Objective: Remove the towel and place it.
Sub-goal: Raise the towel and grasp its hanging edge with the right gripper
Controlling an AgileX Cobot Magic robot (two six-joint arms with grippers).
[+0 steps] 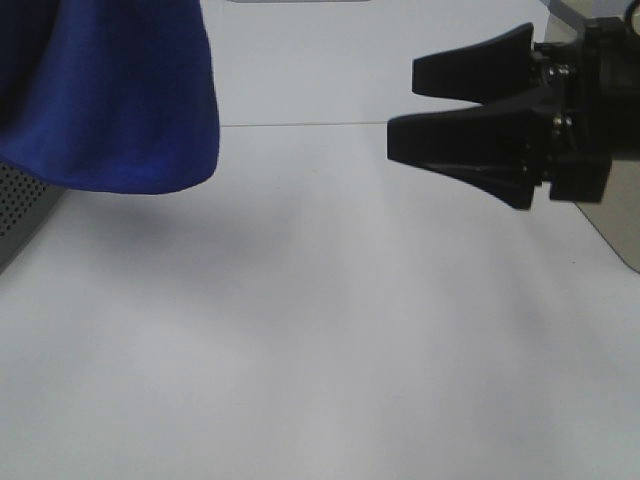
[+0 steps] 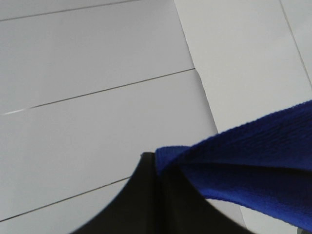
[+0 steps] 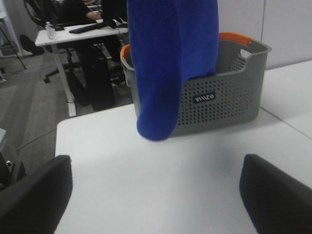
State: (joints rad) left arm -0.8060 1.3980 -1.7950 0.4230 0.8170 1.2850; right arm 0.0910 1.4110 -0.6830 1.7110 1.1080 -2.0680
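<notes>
The royal-blue towel [image 1: 120, 90] hangs in the air over the table's far left. Its lower rounded edge is off the surface. In the left wrist view my left gripper [image 2: 155, 160] is shut on a folded edge of the towel [image 2: 253, 161], which drapes away from the black fingers [image 2: 146, 204]. From the right wrist camera the towel [image 3: 170, 63] dangles in front of a grey basket. My right gripper [image 1: 400, 112] is at the right, open wide and empty, well apart from the towel. Its two fingers [image 3: 34, 195] frame bare table.
A grey perforated basket [image 3: 229, 97] with orange handles stands behind the towel, and its corner shows at the left edge [image 1: 15, 205]. The white table [image 1: 320, 350] ends just left of the basket. An office desk [image 3: 73, 31] and chairs stand beyond.
</notes>
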